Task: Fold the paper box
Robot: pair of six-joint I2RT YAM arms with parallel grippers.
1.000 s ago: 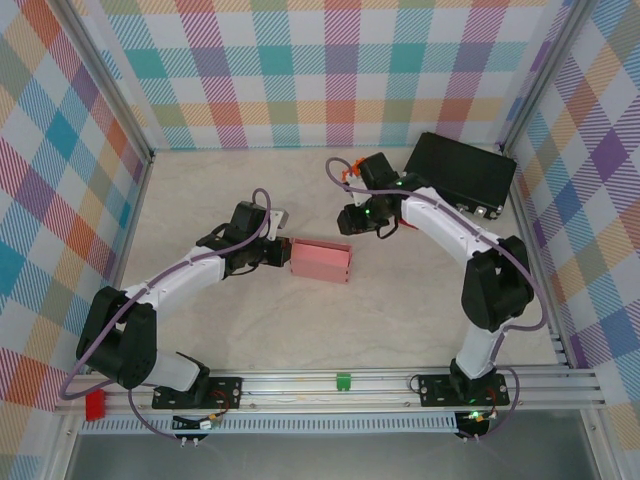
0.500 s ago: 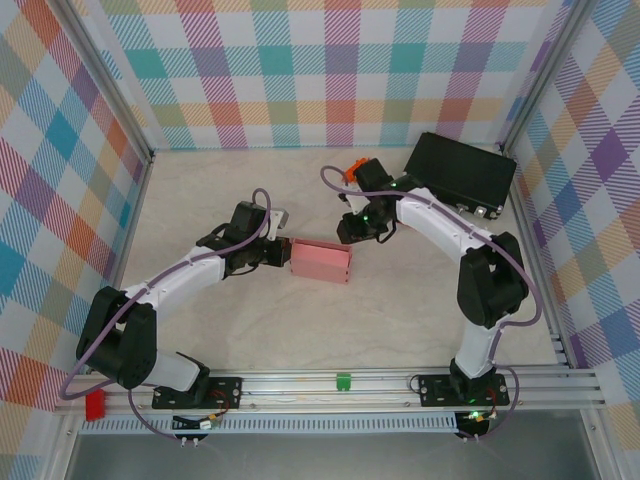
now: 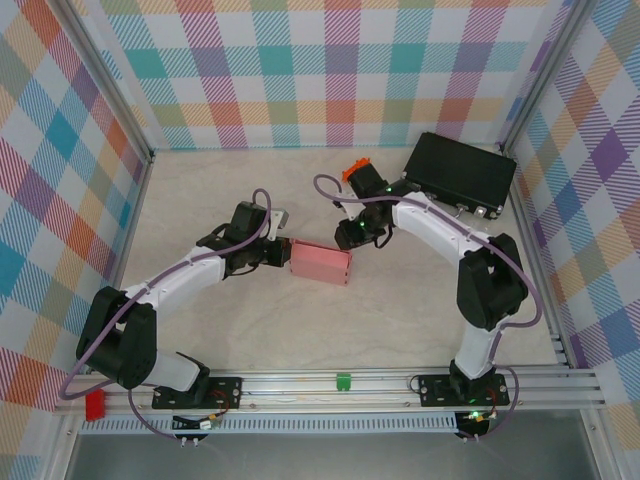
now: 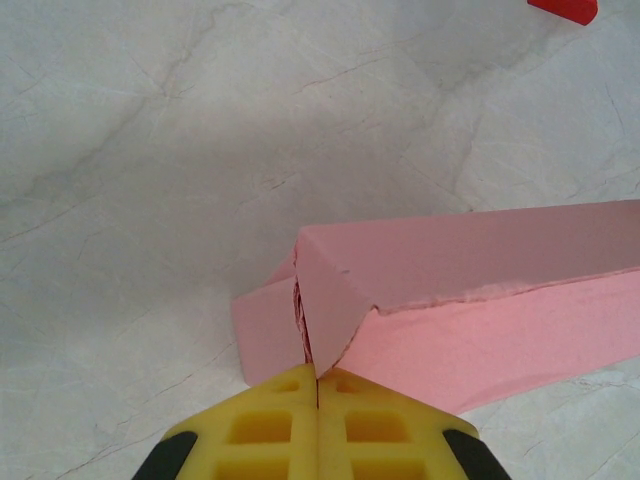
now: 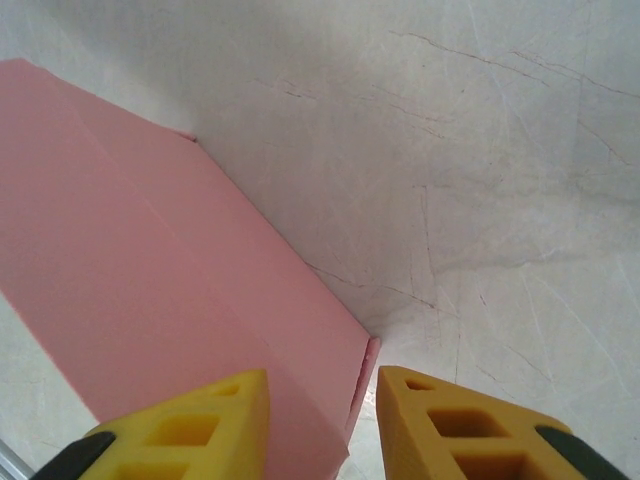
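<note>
Left fingers [image 4: 270,430]: yellow, ribbed, pressed together, tips against the box's left end flap.
Paper box [image 3: 320,262]: thin matte pink cardboard, long rectangular, creased; lies midway between the left and right edges of the marbled worktop [image 3: 400,320].
Right fingers [image 5: 200,420]: yellow, spread, over the box's right corner.

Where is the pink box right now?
Top view: the paper box lies on the table between both arms, left fingers closed against its left end, right fingers open at its right end.
</note>
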